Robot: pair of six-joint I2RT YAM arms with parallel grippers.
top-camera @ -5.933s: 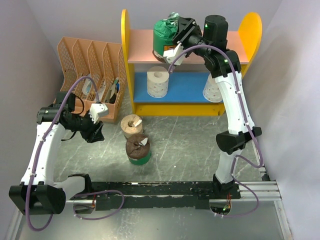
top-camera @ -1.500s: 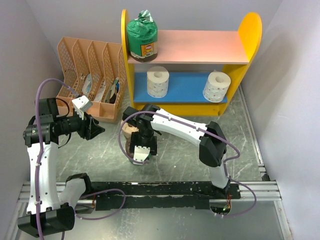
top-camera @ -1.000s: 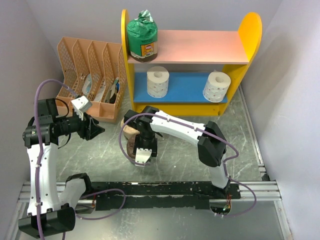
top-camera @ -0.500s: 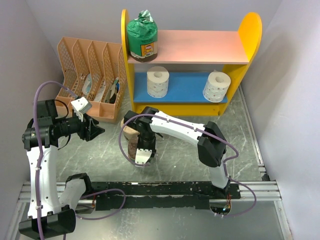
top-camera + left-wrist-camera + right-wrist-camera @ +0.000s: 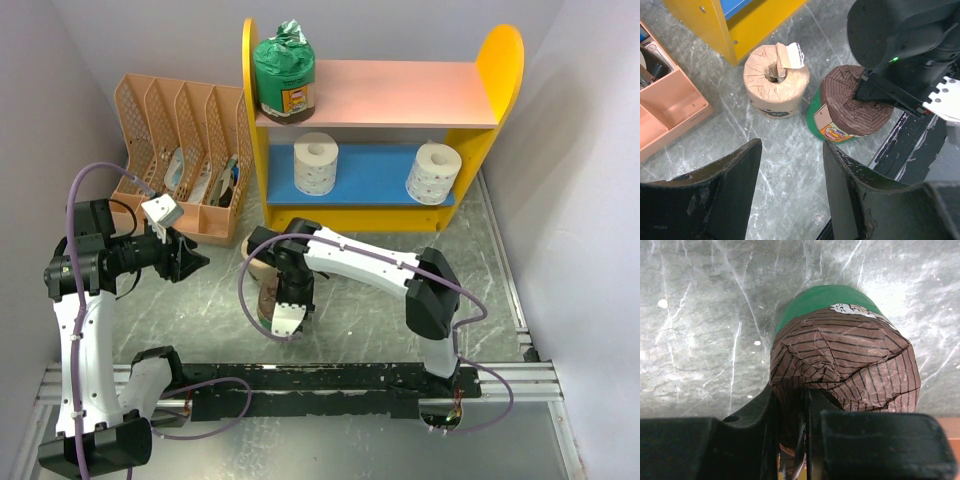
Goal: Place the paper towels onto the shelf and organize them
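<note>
On a grey marbled table (image 5: 390, 275) boxed in by pale lilac walls (image 5: 585, 150), the right gripper (image 5: 790, 407) is pinched tight on the crumpled brown top of a green-wrapped roll (image 5: 840, 355) toward the front edge, just beside a tan roll (image 5: 775, 82). The left gripper (image 5: 790, 160) hovers with jaws apart and empty at the left side, by the peach organizer (image 5: 170, 120). At the back edge the shelf (image 5: 251, 100) carries a twin roll (image 5: 284, 70) at the pink board's left end and two white rolls (image 5: 316, 162) on the blue board.
</note>
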